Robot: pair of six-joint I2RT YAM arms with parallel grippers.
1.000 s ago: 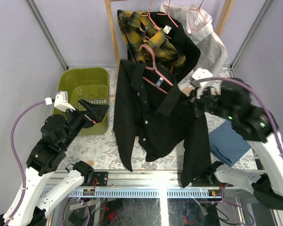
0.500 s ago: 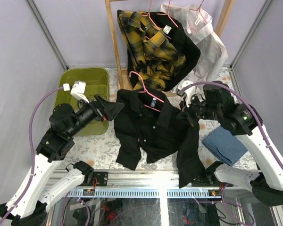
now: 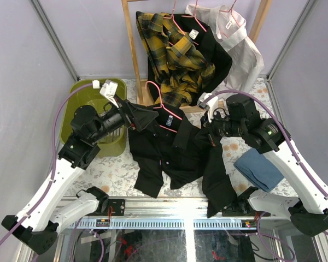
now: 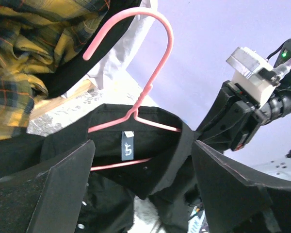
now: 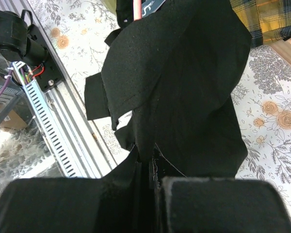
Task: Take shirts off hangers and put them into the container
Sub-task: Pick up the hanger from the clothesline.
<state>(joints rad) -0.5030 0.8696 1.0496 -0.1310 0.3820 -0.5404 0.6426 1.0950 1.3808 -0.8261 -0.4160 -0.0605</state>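
Left wrist view: wide-open, empty left gripper [image 4: 141, 150] brackets thin pink wire hanger [image 4: 153, 82] inside plain black collared shirt [image 4: 157, 174], right gripper [image 5: 146, 167] clamped on its cloth, beside olive-green plastic tub [image 3: 90, 87]; I'd pinch wire only.

The left gripper [image 4: 141, 145] is holding its jaws wide apart, one dark jaw at each lower corner. Between them a pink hanger [image 4: 148, 87] is sitting inside the collar of a black shirt [image 4: 155, 167], its hook rising free above, and a small blue label [image 4: 128, 144] is showing at the neckband. A yellow plaid shirt [image 4: 19, 58] is filling the upper left, a white shirt [image 4: 119, 53] hanging behind the hook. The right arm [image 4: 237, 116] is reaching in beside the collar's right side, a green light glowing on it
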